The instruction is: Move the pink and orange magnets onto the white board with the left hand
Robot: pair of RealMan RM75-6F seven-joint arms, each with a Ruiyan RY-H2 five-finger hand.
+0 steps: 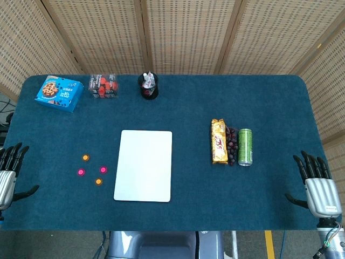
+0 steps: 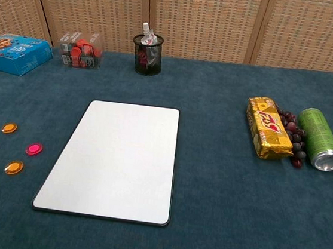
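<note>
Here the left hand, half cut off, and right hand spread empty fingers.

We are seeing the white board lying flat on the blue bench, with two orange magnets and two pink magnets sitting just to its left. A yellow snack pack, grapes and a green can are lying together at right.
</note>
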